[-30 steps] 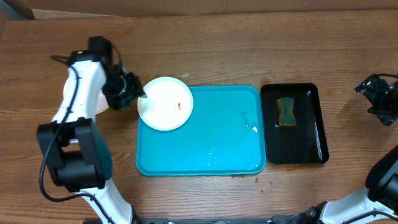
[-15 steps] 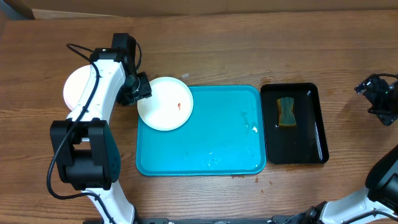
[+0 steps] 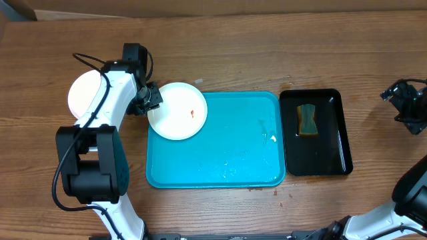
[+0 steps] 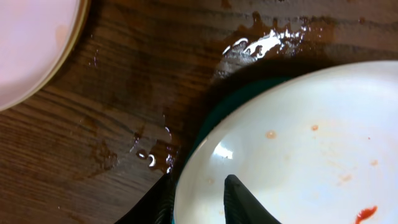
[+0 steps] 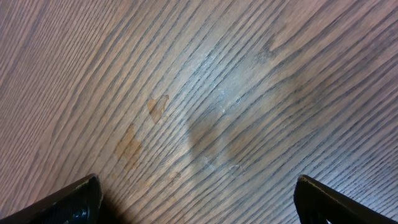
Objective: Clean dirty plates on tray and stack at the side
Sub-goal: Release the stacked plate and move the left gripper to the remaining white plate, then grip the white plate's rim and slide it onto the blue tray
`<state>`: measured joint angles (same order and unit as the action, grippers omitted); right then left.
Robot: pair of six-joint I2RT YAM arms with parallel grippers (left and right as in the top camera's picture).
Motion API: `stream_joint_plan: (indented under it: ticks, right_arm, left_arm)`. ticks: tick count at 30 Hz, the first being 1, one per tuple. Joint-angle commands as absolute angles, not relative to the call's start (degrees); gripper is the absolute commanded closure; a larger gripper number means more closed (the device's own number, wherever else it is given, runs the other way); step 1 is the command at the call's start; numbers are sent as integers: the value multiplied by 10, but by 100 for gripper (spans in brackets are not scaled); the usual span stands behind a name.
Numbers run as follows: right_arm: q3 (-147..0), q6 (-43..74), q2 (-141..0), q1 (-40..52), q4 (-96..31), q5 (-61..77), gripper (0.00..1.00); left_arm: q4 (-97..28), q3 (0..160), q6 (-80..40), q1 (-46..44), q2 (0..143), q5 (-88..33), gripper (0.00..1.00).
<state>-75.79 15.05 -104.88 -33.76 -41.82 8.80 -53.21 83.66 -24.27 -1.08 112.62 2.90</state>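
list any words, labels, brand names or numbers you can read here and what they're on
None. No writing shows in any view: the white plate, the other plate beside it, the turquoise tray, the black tray and the sponge are all unmarked.

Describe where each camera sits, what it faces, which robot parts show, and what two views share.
Overhead: above the table, facing down at turquoise tray, white plate, black tray; left arm, right arm show.
Left wrist: on the left arm, facing the plate's rim; the left end effector straddles it.
Right wrist: on the right arm, facing bare table; the right end effector stands open.
Shared: overhead and left wrist show the white plate.
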Motion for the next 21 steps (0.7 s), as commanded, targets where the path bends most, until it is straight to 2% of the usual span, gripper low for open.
stream_joint_plan:
  ticks: [1,21]
  right_arm:
    - [-770,154,-1049,-338,-416,91,0]
    - [-770,154,-1049,-338,-416,91,0]
  left_arm:
    - [-517,816,-248,-7,1122,56,71]
    - [-505,804,-248,-7,1122,66,79]
